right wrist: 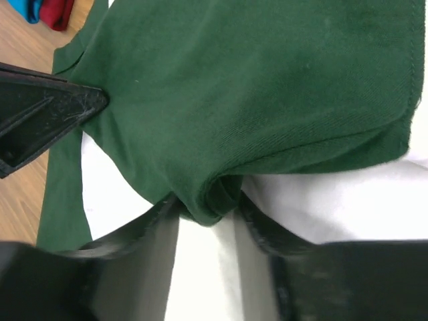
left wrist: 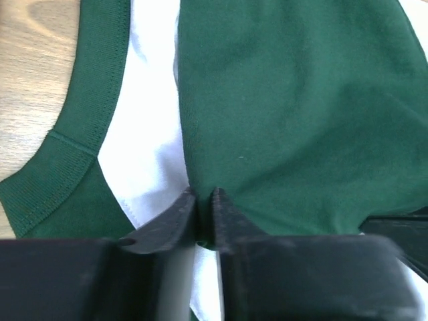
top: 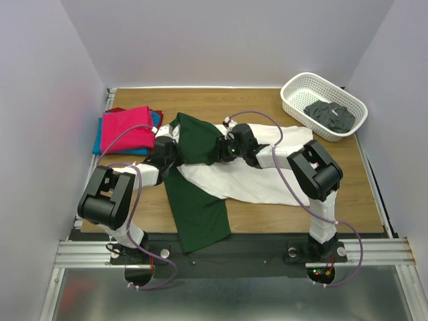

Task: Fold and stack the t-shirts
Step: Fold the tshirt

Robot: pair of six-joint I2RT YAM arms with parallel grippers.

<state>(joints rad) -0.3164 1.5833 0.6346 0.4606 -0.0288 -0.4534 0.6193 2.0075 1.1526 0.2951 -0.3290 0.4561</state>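
The shirt point(top: 247, 182) lies spread on the bench point(top: 281, 214), and this is the folding step. My left hand point(left wrist: 204, 200) and right hand point(right wrist: 210, 204) both pinch its green sleeve point(top: 194, 137). Next I should let go of the sleeve over the white part.

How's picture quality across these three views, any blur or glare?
Top external: even, soft light, sharp, no glare. Left wrist: the t-shirt's green weave is crisp, the left fingers blurry. Right wrist: its white part looks washed out, the right fingers soft.
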